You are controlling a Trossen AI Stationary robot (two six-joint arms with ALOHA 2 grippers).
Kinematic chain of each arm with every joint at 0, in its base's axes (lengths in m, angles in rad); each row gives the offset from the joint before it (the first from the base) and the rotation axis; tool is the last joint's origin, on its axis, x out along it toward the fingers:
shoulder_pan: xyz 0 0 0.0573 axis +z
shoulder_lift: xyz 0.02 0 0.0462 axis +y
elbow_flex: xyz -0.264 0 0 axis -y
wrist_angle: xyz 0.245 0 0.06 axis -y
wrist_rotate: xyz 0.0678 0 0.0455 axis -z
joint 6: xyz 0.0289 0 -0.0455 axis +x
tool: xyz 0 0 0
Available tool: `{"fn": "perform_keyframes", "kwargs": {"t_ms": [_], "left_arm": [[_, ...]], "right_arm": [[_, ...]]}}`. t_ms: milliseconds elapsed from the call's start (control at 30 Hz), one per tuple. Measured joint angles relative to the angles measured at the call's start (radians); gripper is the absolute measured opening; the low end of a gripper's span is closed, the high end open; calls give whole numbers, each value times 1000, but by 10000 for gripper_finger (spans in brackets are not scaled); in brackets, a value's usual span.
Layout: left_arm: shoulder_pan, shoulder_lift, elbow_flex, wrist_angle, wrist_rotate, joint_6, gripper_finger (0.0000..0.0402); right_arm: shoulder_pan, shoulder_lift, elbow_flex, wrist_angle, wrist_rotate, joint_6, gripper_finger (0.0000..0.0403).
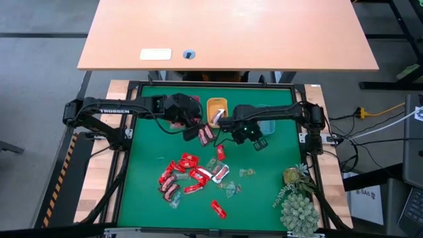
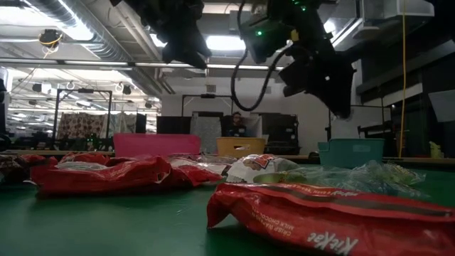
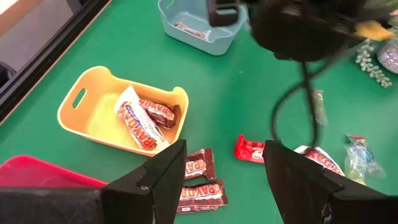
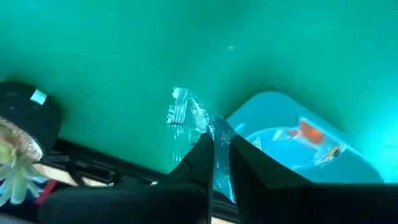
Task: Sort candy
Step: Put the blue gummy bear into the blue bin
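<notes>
High view: my left gripper (image 1: 206,134) hangs near the far edge of the green mat (image 1: 145,192), fingers partly open and holding nothing. Directly under it lie two brown bars (image 3: 200,180), just beside the orange tray (image 3: 84,99), which already holds two brown-and-white bars. The red tray (image 3: 37,174) sits at the mat's far side, beside the orange tray; little clearance there.

My right gripper (image 4: 221,152) hovers above the rim of the teal tray (image 4: 280,106), fingers pinched narrow on a clear greenish candy (image 4: 193,118) that sticks out beyond the tips. One wrapped sweet with an orange-red patch lies inside that tray.

Open mat lies between both grippers and the main candy pile (image 1: 188,173), which sits well forward of them toward the near edge. One red candy (image 1: 218,209) lies apart, beyond the pile. A spiky plant (image 1: 297,198) occupies the mat's corner on my right arm's side, crowding that border.
</notes>
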Motion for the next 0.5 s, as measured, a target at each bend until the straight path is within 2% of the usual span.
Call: {"fn": "perform_keyframes", "kwargs": {"t_ms": [300, 500], "left_arm": [[-61, 0, 0, -3, 0, 0, 208], [-109, 0, 0, -3, 0, 0, 208]], "right_arm": [[-143, -95, -95, 15, -4, 3, 40], [-213, -98, -96, 30, -5, 17, 40]]}}
